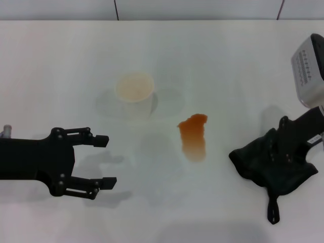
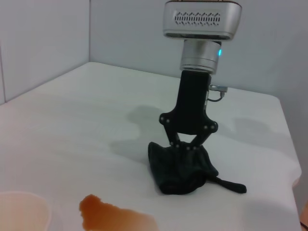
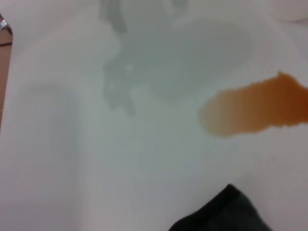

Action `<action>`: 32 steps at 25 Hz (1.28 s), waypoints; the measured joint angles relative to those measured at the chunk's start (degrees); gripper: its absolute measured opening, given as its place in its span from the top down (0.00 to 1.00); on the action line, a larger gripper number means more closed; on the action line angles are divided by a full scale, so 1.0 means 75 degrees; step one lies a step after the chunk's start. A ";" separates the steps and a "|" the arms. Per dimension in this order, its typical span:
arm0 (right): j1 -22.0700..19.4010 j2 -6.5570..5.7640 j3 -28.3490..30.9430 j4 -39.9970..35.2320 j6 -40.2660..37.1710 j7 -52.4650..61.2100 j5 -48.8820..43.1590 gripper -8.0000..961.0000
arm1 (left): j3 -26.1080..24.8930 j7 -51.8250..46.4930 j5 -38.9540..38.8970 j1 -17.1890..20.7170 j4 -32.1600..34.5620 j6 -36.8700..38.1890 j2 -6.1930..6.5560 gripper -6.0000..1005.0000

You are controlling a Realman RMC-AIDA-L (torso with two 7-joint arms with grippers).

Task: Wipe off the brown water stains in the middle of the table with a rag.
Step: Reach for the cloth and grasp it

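Rag (image 1: pixel 273 164) bunched on the white surface (image 1: pixel 61 66) near its right edge, dark and ribbed, loop tab trailing toward the near edge. Right claw (image 2: pixel 186 146) pressed down into the top of the rag, fingers drawn in on the cloth as the left wrist view shows, so apparently gripping it.

Brown stain (image 1: pixel 193 135) around the middle of the surface, away from the rag toward the left edge, with bare white between the two. Stain elongated, long axis running from far edge to near edge, darker at the far end, paler and thinner at the near end. Right arm clearly the nearer one; probably a sideways drag of the rag toward the left, crossing the stain's short width.

Paper cup (image 1: pixel 134 91) upright beyond the stain, toward the far left of it, near but not touching. Likely out of the wiping path unless the sweep runs long toward the far edge.

Left claw (image 1: pixel 98 161) raised near the left edge, fingers spread wide apart, holding nothing, pointing toward the stain but well apart from it. Nothing lying between rag and stain.
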 joint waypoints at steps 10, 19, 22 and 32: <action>0.0607 0.0072 -0.0665 0.0590 0.1348 0.0136 0.0420 0.96 | 0.0313 -0.0001 -0.0064 0.0001 -0.0009 -0.0001 -0.0008 0.12; 0.1070 -0.0004 -0.0843 0.0865 0.0977 0.0116 0.0529 0.94 | 0.0343 -0.0004 -0.0064 0.0067 -0.0009 -0.0014 -0.0018 0.12; 0.1034 -0.0036 -0.0471 0.0756 0.0512 0.0073 0.0529 0.93 | 0.0320 0.0010 -0.0061 0.0069 -0.0009 -0.0019 -0.0018 0.12; 0.0983 -0.0021 -0.0207 0.0812 0.0343 0.0026 0.0439 0.87 | 0.0349 0.0006 -0.0053 -0.0008 -0.0009 -0.0045 -0.0005 0.12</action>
